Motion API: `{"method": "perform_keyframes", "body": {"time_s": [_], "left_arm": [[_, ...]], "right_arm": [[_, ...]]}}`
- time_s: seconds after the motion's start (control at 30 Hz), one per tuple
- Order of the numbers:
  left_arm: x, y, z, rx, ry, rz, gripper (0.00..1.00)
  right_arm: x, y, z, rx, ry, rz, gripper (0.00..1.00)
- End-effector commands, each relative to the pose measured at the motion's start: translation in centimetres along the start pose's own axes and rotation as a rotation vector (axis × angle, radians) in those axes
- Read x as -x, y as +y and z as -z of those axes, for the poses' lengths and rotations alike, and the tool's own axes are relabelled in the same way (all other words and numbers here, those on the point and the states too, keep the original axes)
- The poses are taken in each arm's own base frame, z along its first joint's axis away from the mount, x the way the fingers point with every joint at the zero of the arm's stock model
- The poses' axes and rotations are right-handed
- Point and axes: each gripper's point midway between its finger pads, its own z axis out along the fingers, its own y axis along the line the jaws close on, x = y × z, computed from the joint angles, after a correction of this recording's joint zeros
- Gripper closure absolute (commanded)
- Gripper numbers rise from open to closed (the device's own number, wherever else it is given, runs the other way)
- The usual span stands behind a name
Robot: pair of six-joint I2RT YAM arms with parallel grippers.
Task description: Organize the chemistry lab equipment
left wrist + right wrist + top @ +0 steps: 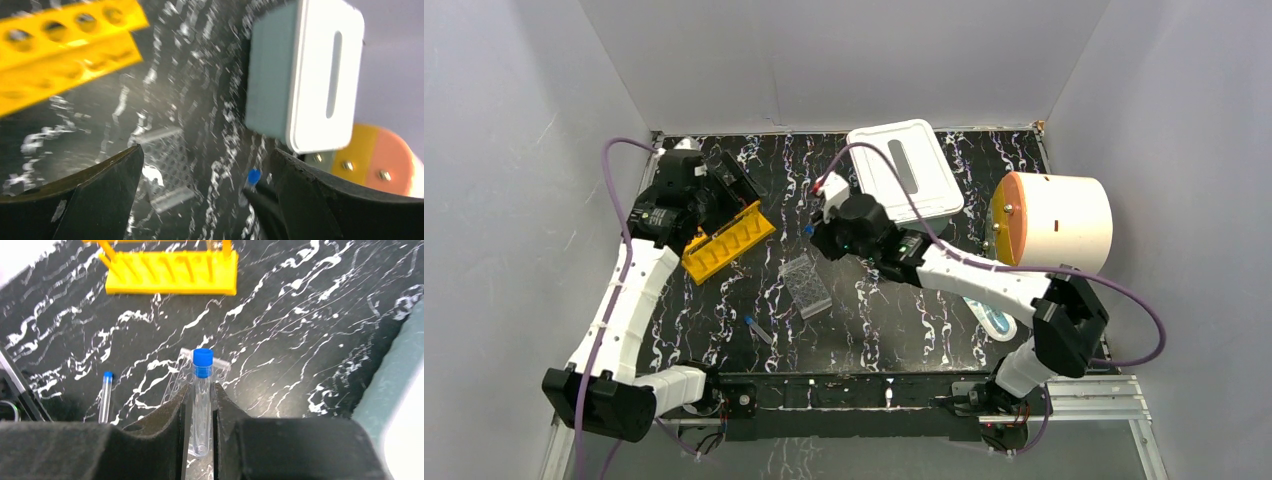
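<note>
Your right gripper [816,232] sat near the middle of the overhead frame, narrowed onto a blue-capped tube [202,385]. In the right wrist view the tube stood upright between the two fingers [172,415]. Its blue cap rose clear above them and its clear body was pinched on both sides.

Your left gripper [742,185] was in the upper left of the overhead frame, spread wide and holding nothing. In the left wrist view its dark fingers [100,195] filled the lower corners with the desk [200,75], the well plate and a blue cap showing between them. That view was blurred.

The yellow rack [727,241] lay at a diagonal on the desk, just below and right of your left gripper. The two did not touch. Its row of holes showed in the upper left of the left wrist view.

The clear well plate [806,284] lay flat at the centre of the overhead frame, just below your right gripper. In the right wrist view it lay directly behind the held tube.

A second blue-capped tube [757,331] lay on its side on the desk, lower and left of the well plate and apart from it.

A white box [904,170] with a slot in its lid sat at the top centre. A pale cylinder with an orange face [1049,222] sat at the right.
</note>
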Motion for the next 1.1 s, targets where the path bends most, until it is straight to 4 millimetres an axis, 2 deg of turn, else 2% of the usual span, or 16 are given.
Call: {"method": "perform_keyframes", "body": {"time_s": [0.0, 0.13, 0.2, 0.27, 0.37, 0.5, 0.8, 0.9, 1.07], "left_arm": [[-4.8, -5.5, 0.0, -0.372, 0.26, -0.049, 0.02], [-7.2, -6.1, -0.3, -0.486, 0.373, -0.108, 0.02], [-7.5, -6.1, -0.3, -0.502, 0.375, -0.104, 0.02], [-7.4, -6.9, 0.1, -0.56, 0.354, -0.076, 0.03], [-7.5, -8.2, 0.5, -0.655, 0.355, -0.01, 0.14], [-8.7, -7.7, -0.2, -0.643, 0.419, 0.053, 0.33], [-10.6, -7.6, -0.6, -0.666, 0.554, 0.095, 0.59], [-11.1, -7.7, -0.3, -0.693, 0.583, 0.077, 0.64], [-12.2, -6.9, -0.5, -0.688, 0.611, 0.073, 0.65]], "right_arm": [[5.1, -0.3, 2.3, 0.078, -0.169, -0.092, 0.73], [6.6, -0.3, 3.4, 0.127, -0.202, -0.101, 0.73], [6.8, -0.2, 3.6, 0.149, -0.201, -0.102, 0.73], [6.6, 0.1, 3.6, 0.173, -0.191, -0.101, 0.73], [6.2, 0.4, 3.7, 0.198, -0.177, -0.103, 0.73], [6.0, 0.7, 3.6, 0.216, -0.165, -0.101, 0.73], [5.0, 1.0, 2.9, 0.241, -0.126, -0.103, 0.73], [4.7, 1.0, 2.5, 0.243, -0.113, -0.105, 0.73], [4.6, 0.9, 2.2, 0.243, -0.108, -0.11, 0.73]]}}
